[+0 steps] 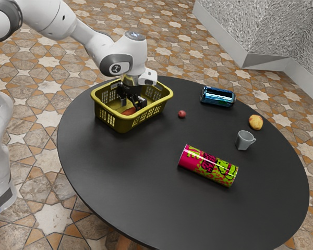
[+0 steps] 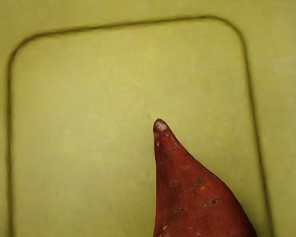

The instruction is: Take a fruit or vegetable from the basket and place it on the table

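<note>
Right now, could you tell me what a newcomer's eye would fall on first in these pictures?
Probably the pink-and-green can, lying on its side on the black table. Next comes the yellow basket, with the tool reaching down into it. In the wrist view, the red, tapering vegetable stands out against the basket's yellow floor.

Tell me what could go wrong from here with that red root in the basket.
The red root tapers to a point, so a grip near its tip might slip.

The hand is down inside the basket; moving sideways before it clears the rim could catch a wall and drag the basket.

The small round red fruit sits on the table close to the basket, and may roll if the basket or the lowered root bumps it.
</note>
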Robot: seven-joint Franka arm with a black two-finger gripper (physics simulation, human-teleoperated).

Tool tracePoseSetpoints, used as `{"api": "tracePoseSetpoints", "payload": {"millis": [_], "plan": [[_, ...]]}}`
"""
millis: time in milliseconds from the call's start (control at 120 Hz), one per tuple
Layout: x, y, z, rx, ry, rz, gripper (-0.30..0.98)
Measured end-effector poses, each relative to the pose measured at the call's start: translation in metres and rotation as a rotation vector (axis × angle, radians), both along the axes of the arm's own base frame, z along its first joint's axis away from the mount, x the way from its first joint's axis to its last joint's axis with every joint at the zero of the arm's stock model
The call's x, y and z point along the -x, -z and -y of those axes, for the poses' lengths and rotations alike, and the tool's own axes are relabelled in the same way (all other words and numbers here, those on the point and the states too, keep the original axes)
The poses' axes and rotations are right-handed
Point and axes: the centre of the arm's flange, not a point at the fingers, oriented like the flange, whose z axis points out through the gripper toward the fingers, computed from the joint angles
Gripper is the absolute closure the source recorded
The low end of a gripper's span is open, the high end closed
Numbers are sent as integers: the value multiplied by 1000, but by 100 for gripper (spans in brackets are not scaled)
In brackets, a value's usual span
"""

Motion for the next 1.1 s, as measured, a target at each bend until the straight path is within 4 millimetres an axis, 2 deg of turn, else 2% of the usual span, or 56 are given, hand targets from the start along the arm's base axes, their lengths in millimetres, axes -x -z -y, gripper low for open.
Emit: {"api": "tracePoseSetpoints", "payload": {"millis": [442,658,850,983,1033,1100], "plan": [[-2,-3,5,3,-10,7,12],[-2,-10,7,10,-8,22,47],[-1,-12,6,10,-14,23,54],[-1,-36,-3,13,-22,65,54],[-3,-53,-8,5,-21,89,54],[-10,-84,-5,-16,6,126,54]]}}
